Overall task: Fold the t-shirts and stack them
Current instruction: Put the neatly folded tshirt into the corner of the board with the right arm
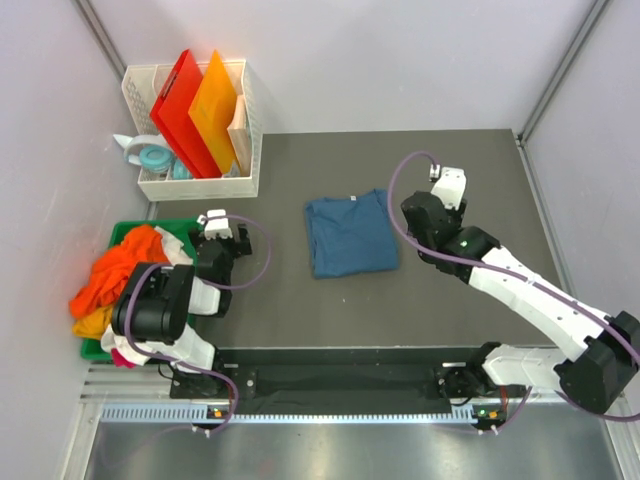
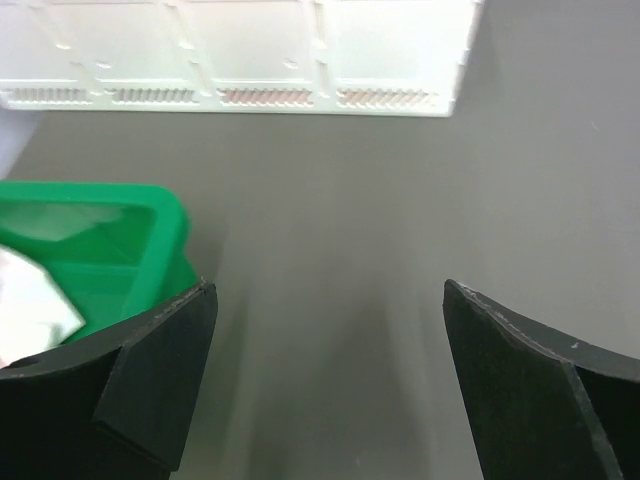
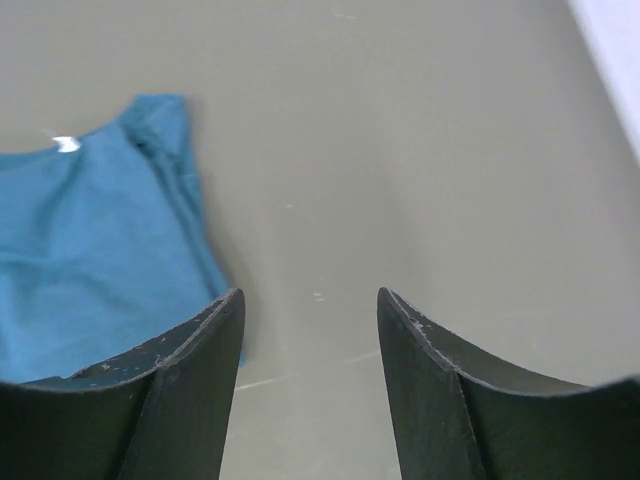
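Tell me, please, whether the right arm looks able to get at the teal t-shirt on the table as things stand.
Probably yes: the right gripper is open and empty, right beside the teal t-shirt, with only bare table between them and nothing in the way.

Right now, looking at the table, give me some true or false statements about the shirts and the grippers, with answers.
1. The teal t-shirt lies on the table. True.
2. The right gripper is clamped on it. False: its jaws stand apart and empty beside the shirt's edge.
3. An orange t-shirt sits in the green bin. True.
4. The left gripper holds a shirt. False: it is open and empty over bare table.
5. The red board lies flat on the table. False: it stands in the white basket.
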Robot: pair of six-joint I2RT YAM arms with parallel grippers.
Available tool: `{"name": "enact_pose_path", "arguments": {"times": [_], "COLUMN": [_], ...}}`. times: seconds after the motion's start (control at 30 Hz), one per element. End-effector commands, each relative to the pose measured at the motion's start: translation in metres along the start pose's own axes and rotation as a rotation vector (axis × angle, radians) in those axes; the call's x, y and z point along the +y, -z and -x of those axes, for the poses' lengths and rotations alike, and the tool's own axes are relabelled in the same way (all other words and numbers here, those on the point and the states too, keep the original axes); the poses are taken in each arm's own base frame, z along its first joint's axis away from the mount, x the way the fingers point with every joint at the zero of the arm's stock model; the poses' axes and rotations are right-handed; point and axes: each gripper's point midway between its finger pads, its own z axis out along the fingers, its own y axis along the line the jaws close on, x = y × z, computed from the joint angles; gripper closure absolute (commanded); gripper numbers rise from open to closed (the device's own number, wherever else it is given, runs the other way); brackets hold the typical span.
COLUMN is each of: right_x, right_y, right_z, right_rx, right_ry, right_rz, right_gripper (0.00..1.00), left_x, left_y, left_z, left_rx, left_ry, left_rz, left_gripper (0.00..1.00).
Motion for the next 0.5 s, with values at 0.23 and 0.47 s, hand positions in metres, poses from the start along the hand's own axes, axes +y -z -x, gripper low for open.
{"name": "enact_pose_path", "arguments": {"times": [0.23, 0.47], "right_x": [-0.007, 0.027], "right_y": [-0.026, -0.055], "right_z": [0.003, -0.013], "right_rx": [-0.005, 0.025], "right_ry": [0.001, -0.008], "right_rz": [-0.025, 0.065], "right_gripper": [0.42, 0.42], "left_x": [-0.079, -0.173], "left_y": [-0.024, 0.050], "left_z": [0.074, 0.085], "left_rx": [0.361, 0.558], "left_ry": [-0.068, -0.501], "left_rz": [-0.454, -0.541], "left_gripper": [0.01, 0.01]}}
